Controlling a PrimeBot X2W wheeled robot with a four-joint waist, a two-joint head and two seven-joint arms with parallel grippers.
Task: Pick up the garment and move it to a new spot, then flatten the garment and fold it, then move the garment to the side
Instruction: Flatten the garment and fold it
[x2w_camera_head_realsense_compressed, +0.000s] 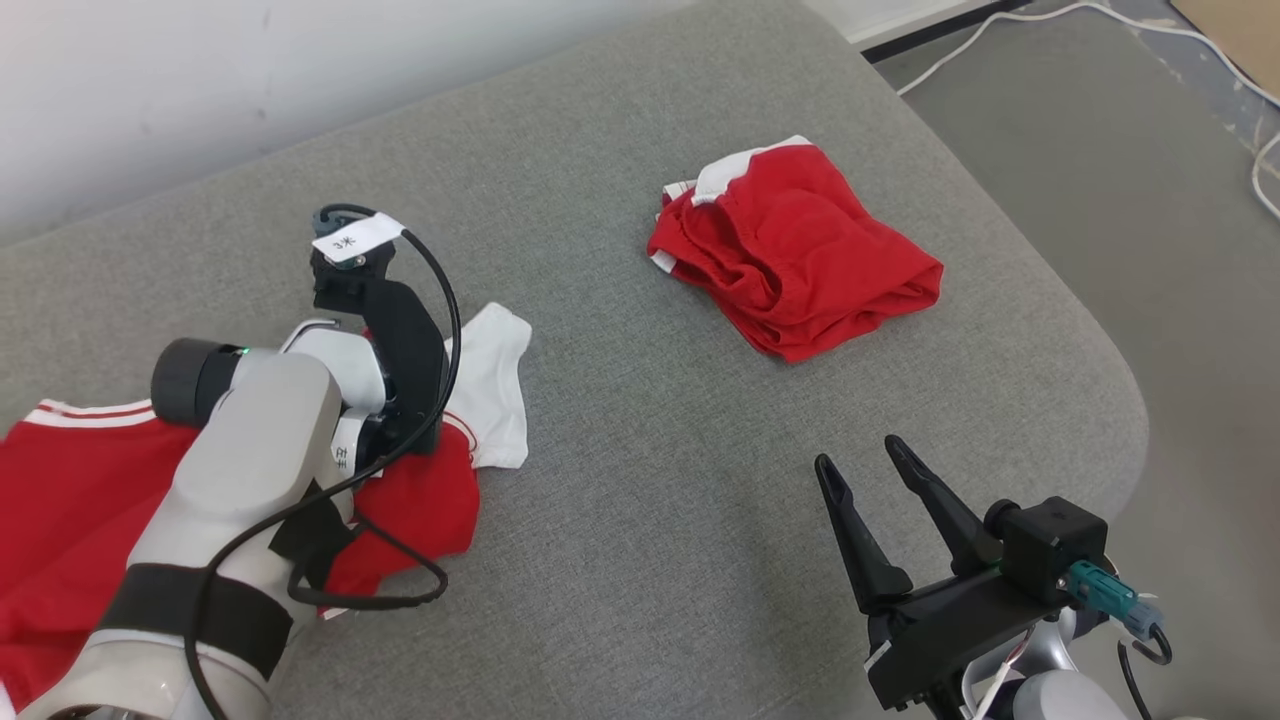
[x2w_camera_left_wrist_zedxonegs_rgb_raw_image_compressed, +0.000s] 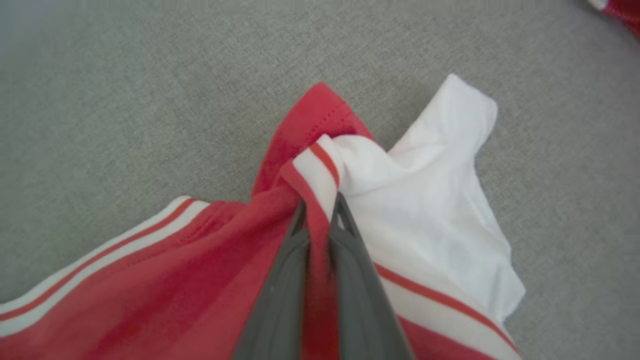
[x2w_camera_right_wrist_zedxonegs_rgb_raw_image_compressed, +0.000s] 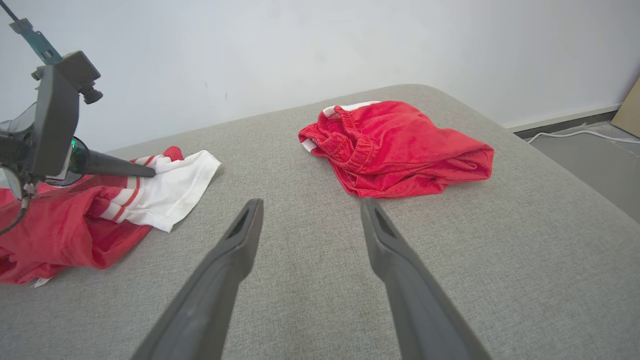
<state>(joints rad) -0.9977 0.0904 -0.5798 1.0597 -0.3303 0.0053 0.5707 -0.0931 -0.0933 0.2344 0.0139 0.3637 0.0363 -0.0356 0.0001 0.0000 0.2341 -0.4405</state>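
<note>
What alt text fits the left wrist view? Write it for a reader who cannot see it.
The left gripper is pinched shut on a bunched fold of the red and white garment, seen along its two dark fingers. The white sleeve spreads to the right on a grey cushion.

I see the shirt (x2w_camera_head_realsense_compressed: 70, 520) front left on the cushion (x2w_camera_head_realsense_compressed: 620, 480), my left gripper (x2w_camera_left_wrist_zedxonegs_rgb_raw_image_compressed: 320, 202) down on its far end (pinching a fold there). The shorts (x2w_camera_head_realsense_compressed: 800, 260) lie farther back right, well apart, beyond my right gripper (x2w_camera_head_realsense_compressed: 858, 452).
</note>
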